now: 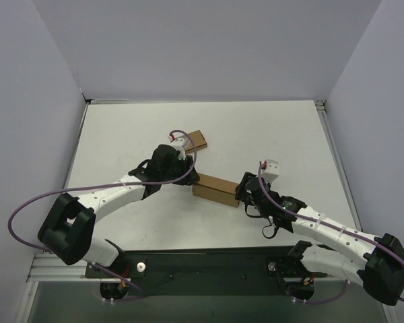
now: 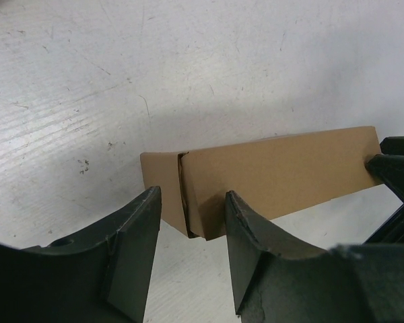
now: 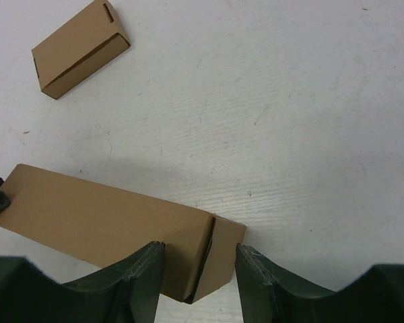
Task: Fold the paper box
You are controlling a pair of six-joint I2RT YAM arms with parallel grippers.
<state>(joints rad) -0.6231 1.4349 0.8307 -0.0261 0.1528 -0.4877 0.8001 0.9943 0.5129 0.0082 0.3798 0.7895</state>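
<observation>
The paper box is a long brown cardboard piece lying mid-table between my two grippers. My left gripper is at its left end. In the left wrist view that end of the paper box, with a flap seam, sits between the left gripper's parted jaws. My right gripper is at the other end. In the right wrist view the paper box ends between the right gripper's jaws, which stand close beside it and apart.
A smaller, flat brown box lies farther back behind the left gripper, also seen as the small box in the right wrist view. The white table is walled on three sides. Purple cables loop off both arms.
</observation>
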